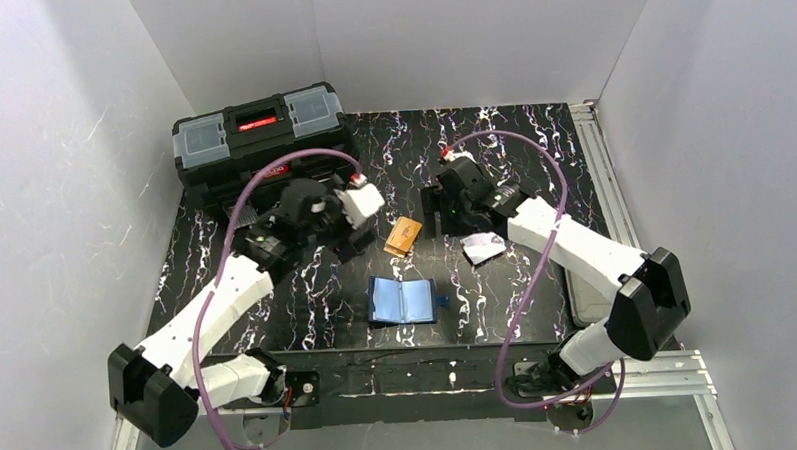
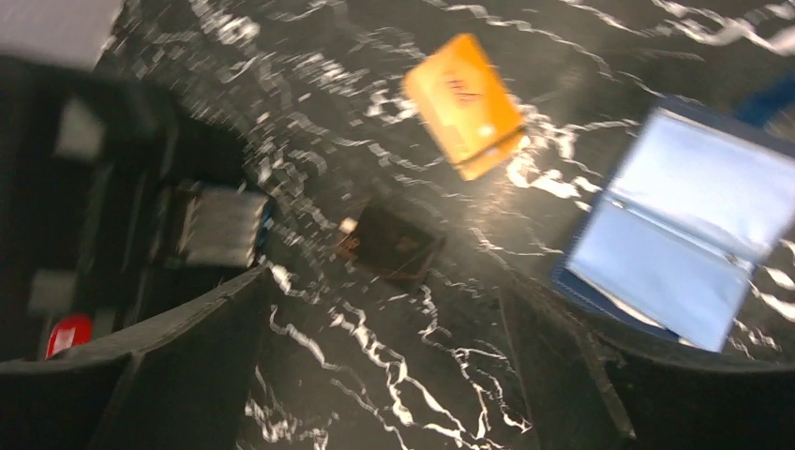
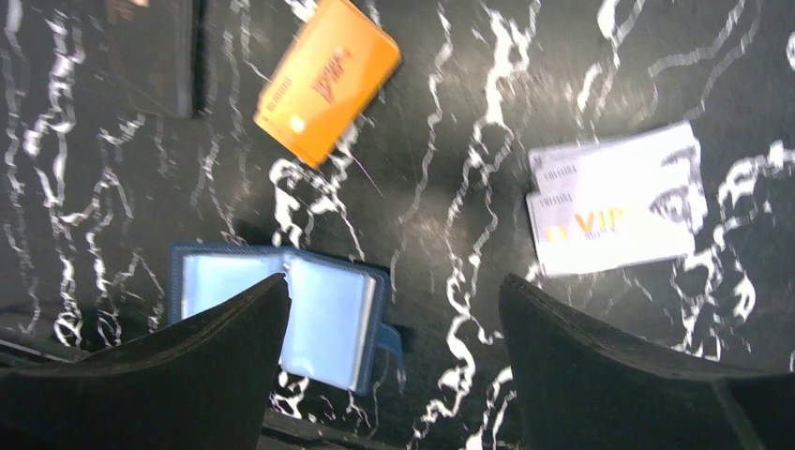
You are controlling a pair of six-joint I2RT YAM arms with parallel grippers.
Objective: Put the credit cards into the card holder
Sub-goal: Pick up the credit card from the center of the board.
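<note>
Nearest the arm bases, low in the middle of the top view, the card holder (image 1: 402, 301) lies spread open on the black marbled table (image 1: 532, 140). Its light blue clear pockets face up and its snap tab sticks out to the right. No card is in it that I can see.

A little further up and to the right lies the whitish card (image 1: 483, 247), just below the right gripper (image 1: 444, 211). In the right wrist view it looks like two whitish cards overlapped. Their long axis runs nearly level across the frame, at the right, beyond the right-hand finger. The top one reads "VIP" in gold. The small print above that is too blurred for me to make out.

Up from the holder, centre frame, the orange cards (image 1: 403, 235) lie between the two grippers, about as close to one as the other. Their long axis is tilted, running from lower left to upper right in the top view. The red writing on them won't resolve.

The left gripper (image 1: 347, 235) is just left of the orange cards, and its jaws stand wide apart with nothing in them. The right gripper's jaws are also wide apart and hold nothing.

I'd say the right arm is better placed for the whitish pair. The holder lies straight below the orange pile.

Furthest off, at upper left, sits the black toolbox (image 1: 261, 140). I can't read its red label.
</note>
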